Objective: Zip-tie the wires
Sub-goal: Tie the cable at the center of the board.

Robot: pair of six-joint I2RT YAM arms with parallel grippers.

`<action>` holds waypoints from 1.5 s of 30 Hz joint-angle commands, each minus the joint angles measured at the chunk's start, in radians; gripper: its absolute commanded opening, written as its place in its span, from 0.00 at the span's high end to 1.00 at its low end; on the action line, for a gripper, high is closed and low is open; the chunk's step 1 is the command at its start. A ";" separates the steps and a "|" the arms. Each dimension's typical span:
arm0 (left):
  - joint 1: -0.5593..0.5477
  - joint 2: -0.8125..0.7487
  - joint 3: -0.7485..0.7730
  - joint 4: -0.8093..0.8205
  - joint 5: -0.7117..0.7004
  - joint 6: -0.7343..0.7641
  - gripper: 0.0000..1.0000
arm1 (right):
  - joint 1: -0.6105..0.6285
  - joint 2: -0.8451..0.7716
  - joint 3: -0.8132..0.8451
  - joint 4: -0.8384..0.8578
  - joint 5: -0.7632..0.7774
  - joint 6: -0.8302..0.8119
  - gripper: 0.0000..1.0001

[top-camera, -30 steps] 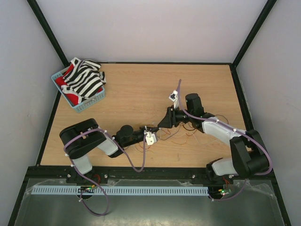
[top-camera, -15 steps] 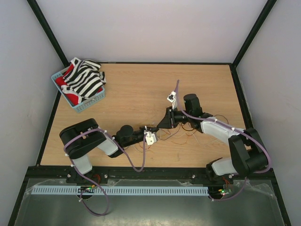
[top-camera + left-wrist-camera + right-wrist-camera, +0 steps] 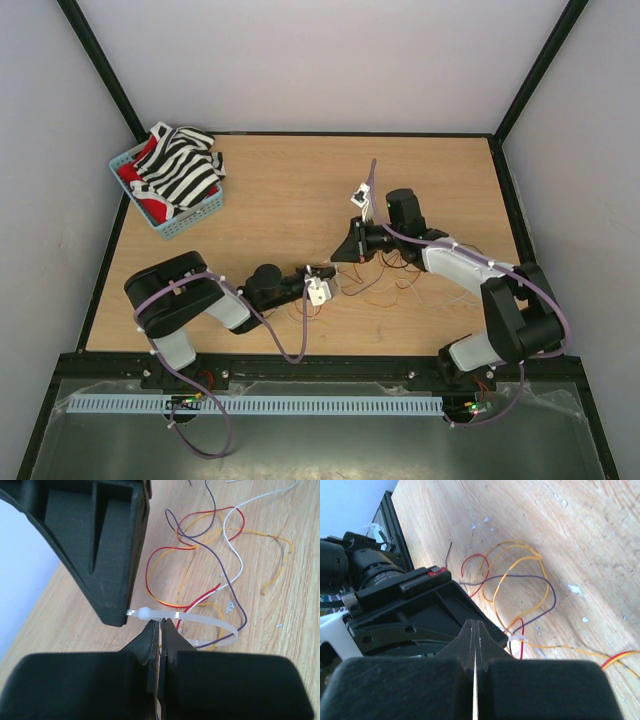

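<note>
1. The left arm [image 3: 190, 300] lies low across the lower left of the top view, reaching right toward the centre.
2. The left fingers [image 3: 161, 630] are pressed together, pinching the zip tie [image 3: 200, 620] just behind its head.
3. The right arm [image 3: 460, 268] bends in from the lower right, its wrist pointing left to meet the other.
4. The right fingers [image 3: 475, 635] are pressed together. Their tip touches the tie's short end, but I cannot tell whether they pinch it.
5. The tie curves in a loop around some of the wires [image 3: 200, 545], which sprawl on the surface [image 3: 280, 200] at centre frame.
</note>
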 commanded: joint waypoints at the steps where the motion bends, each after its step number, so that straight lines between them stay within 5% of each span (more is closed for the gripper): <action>1: -0.006 -0.024 -0.004 0.015 0.035 -0.004 1.00 | 0.002 0.031 0.102 0.010 0.022 -0.006 1.00; 14: -0.021 -0.006 -0.003 0.017 0.020 -0.014 1.00 | -0.004 0.072 0.183 0.004 0.060 -0.002 1.00; 23: -0.013 -0.024 -0.007 0.020 -0.035 -0.027 1.00 | -0.007 0.032 0.086 0.037 -0.002 0.017 1.00; 37: 0.027 -0.109 -0.098 0.020 -0.046 -0.070 0.36 | -0.021 -0.036 -0.002 0.080 -0.077 0.064 1.00; 45: 0.074 -0.201 -0.111 0.020 0.066 -0.160 0.27 | -0.027 -0.043 0.008 0.043 -0.158 0.047 1.00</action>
